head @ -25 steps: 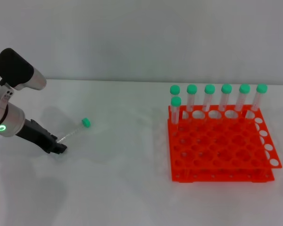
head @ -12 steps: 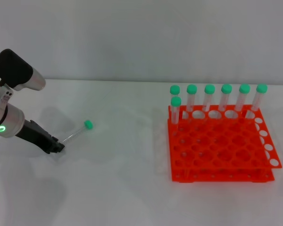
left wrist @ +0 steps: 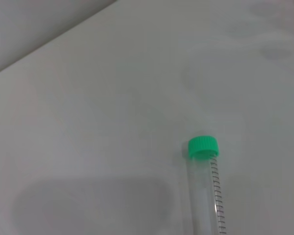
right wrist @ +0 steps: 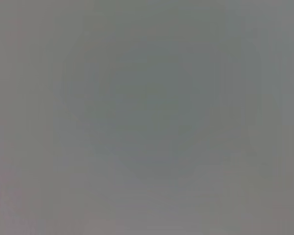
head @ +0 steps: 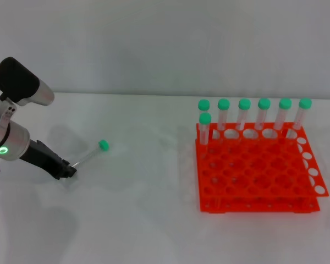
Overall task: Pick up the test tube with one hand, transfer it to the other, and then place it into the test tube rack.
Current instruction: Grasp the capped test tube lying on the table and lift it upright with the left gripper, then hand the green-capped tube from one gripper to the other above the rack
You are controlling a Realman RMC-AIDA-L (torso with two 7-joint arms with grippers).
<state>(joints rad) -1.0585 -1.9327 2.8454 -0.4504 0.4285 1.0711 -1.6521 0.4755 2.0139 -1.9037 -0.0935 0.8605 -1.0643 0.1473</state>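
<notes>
One arm in sight, the left; its gripper (head: 67,171) sits low at about 8 o'clock of the head view, black fingers angled down onto the white table (head: 137,220). Fingertips meet the bottom end of the test tube (head: 88,154), but the tip is small and dark there: cannot tell whether they are clamped on it or only touching. Tube runs from the fingertips toward 2 o'clock, green cap (head: 103,144) at the far end. Whether the cap end is raised off the table, cannot tell.

Left wrist view shows only the upper part of the tube (left wrist: 205,196), with printed scale marks down one side and the green cap (left wrist: 203,146); its lower end is cut off by the frame edge and no fingers show.

Rack (head: 257,175), orange-red, stands well apart at 3 o'clock. Seven capped tubes (head: 243,114) upright in it: six across the far row, one in the next row at the left corner.

Right wrist view is a flat grey blur, nothing readable. Right gripper not in view anywhere.
</notes>
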